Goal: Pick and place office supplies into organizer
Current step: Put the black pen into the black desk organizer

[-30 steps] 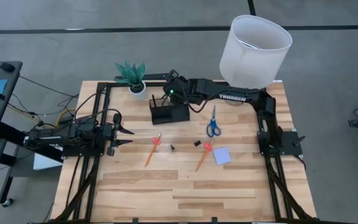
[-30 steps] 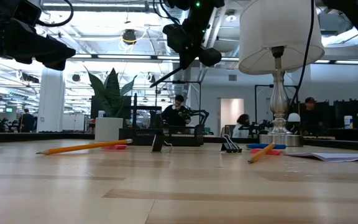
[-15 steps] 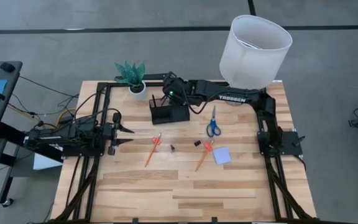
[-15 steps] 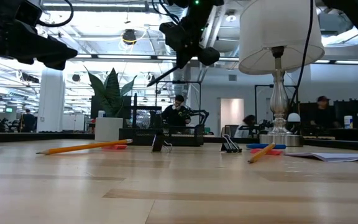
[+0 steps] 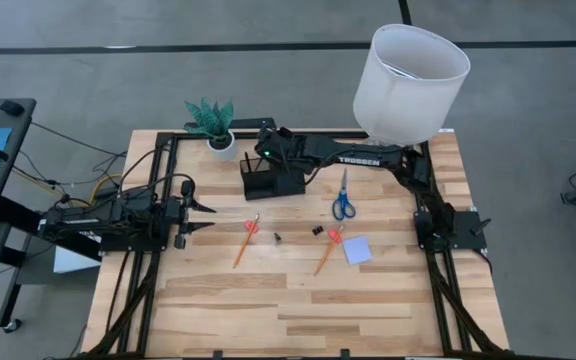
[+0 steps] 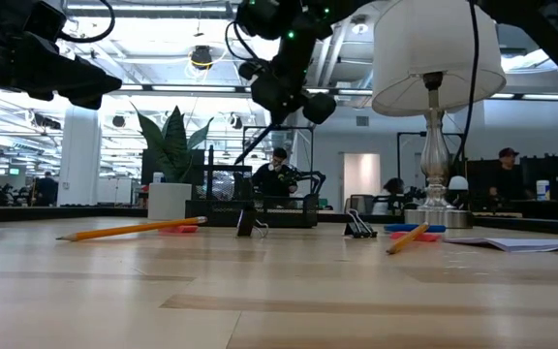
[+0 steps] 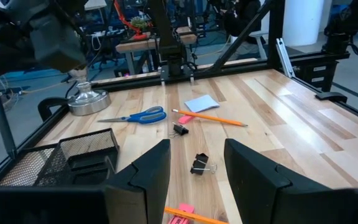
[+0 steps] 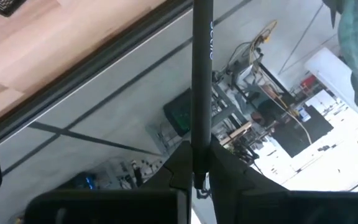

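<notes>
The right gripper (image 5: 259, 158) pinches a black pen (image 8: 201, 74) above the organizer (image 5: 273, 182) at the table's far side. The left gripper (image 5: 206, 218) waits at the left, jaws spread.

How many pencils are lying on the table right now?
2. One pencil lies left of centre, in front of the organizer. The other pencil lies right of centre, beside the note pad. None seems hidden, though the organizer's inside isn't fully visible.
</notes>
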